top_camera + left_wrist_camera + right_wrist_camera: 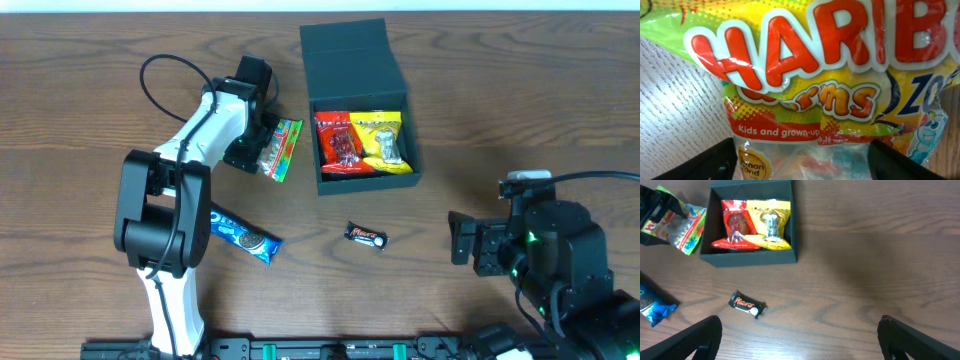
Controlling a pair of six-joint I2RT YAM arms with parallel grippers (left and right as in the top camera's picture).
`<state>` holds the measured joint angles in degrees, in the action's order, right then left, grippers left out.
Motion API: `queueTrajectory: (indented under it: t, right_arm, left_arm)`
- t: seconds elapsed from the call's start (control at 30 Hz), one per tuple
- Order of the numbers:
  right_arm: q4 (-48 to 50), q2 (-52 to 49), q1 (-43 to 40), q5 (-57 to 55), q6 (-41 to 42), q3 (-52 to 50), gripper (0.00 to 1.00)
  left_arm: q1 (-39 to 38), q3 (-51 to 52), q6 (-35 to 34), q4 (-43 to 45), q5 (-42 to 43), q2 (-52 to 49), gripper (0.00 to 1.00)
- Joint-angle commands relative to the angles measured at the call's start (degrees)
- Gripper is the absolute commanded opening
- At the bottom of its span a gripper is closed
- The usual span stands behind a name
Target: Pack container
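Note:
The dark teal container [362,184] stands open at the table's back centre, its lid [350,55] folded back. A red packet [337,142] and a yellow packet [383,140] lie inside. It also shows in the right wrist view [747,258]. A Haribo bag [283,149] lies on the table left of the container. My left gripper [260,150] is low over it. In the left wrist view the bag [810,75] fills the frame, and the open fingers [802,165] straddle its lower end. My right gripper [800,340] is open and empty at the front right [460,240].
A small Mars bar [366,236] lies in front of the container, also in the right wrist view [746,305]. A blue Oreo packet [245,236] lies at the front left beside the left arm's base. The table is brown wood.

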<state>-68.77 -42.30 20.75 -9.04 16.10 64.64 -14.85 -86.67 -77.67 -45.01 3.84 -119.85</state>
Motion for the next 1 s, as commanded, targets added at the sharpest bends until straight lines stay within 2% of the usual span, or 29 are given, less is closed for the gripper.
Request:
queueTrajectory:
  t: [0.0,0.1,0.27,0.33,0.4,0.5,0.67,0.97]
  right_arm:
    - [0.0,0.0,0.2,-0.6,0.6,0.1,0.99]
    - [0.0,0.0,0.2,-0.6,0.6,0.1,0.99]
    - [0.0,0.0,0.2,-0.6,0.6,0.1,0.99]
    - [0.0,0.0,0.2,-0.6,0.6,0.1,0.99]
    - [0.0,0.0,0.2,-0.6,0.6,0.1,0.99]
    - [0.0,0.0,0.2,-0.6,0.6,0.1,0.99]
    - [0.0,0.0,0.2,-0.6,0.6,0.1,0.99]
    - [0.0,0.0,0.2,-0.6,0.6,0.1,0.99]
  left_arm:
    - [-0.2,-0.8,0.3,-0.7,-1.5,-1.8,0.78]
    - [-0.2,-0.8,0.3,-1.2,-1.5,-1.8,0.75]
    - [-0.2,-0.8,0.3,-1.5,-1.5,-1.8,0.50]
    - [-0.2,-0.8,0.3,-1.7,-1.4,-1.8,0.43]
    - [-0.2,-0.8,0.3,-1.7,-1.4,-1.8,0.41]
    - [-0.2,-0.8,0.3,-2.2,-1.3,-1.8,0.30]
    - [-0.2,-0.8,0.3,-3.9,-1.3,-1.8,0.06]
    - [-0.2,-1.0,3.2,-5.6,-3.2,-1.2,0.06]
